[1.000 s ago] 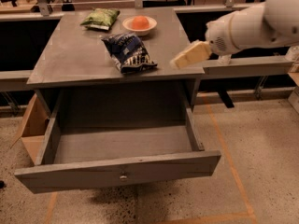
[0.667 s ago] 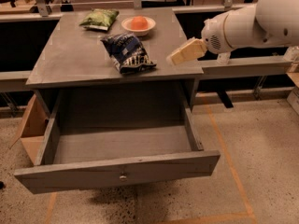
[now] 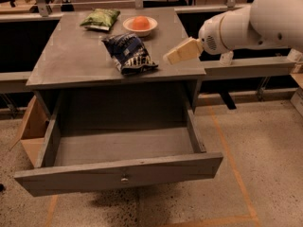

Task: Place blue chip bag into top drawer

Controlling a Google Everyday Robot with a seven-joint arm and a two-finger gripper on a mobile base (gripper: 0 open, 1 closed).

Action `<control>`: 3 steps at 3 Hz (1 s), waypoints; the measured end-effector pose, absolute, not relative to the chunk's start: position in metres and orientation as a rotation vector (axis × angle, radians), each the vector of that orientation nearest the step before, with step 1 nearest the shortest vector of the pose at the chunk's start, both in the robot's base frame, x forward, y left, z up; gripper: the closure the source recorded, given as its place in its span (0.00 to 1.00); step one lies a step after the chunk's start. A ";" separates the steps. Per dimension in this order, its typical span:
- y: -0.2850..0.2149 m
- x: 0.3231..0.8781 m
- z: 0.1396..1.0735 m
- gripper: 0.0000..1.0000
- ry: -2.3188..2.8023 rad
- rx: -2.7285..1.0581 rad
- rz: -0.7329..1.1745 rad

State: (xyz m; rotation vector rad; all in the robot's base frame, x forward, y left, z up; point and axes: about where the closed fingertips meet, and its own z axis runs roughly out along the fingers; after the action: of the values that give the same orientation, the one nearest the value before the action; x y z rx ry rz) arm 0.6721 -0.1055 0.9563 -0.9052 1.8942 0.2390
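The blue chip bag (image 3: 129, 52) lies crinkled near the front middle of the grey table top (image 3: 71, 60). The top drawer (image 3: 118, 171) is pulled wide open below it, its inside bare, with a small round knob (image 3: 124, 178) on the front panel. My gripper (image 3: 171, 56) hangs over the right part of the table top, just right of the bag and apart from it, on the end of the white arm (image 3: 251, 20) that reaches in from the right.
A green chip bag (image 3: 100, 19) and a white bowl (image 3: 140, 24) holding something orange sit at the back of the table. A cardboard box (image 3: 29, 131) stands at the drawer's left. Dark benches run behind the table. Speckled floor with orange tape lines lies to the right.
My gripper and arm have moved left over the table top, closer to the blue chip bag. The bag and drawer have not moved.
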 end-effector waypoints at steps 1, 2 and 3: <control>-0.066 0.686 0.955 0.00 1.880 -0.858 0.284; -0.027 0.700 0.947 0.00 1.867 -0.819 0.366; 0.008 0.714 0.926 0.00 1.854 -0.825 0.407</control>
State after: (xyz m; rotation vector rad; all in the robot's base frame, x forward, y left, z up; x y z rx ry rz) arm 0.7142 0.0081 0.9261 -0.8252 1.8541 0.4071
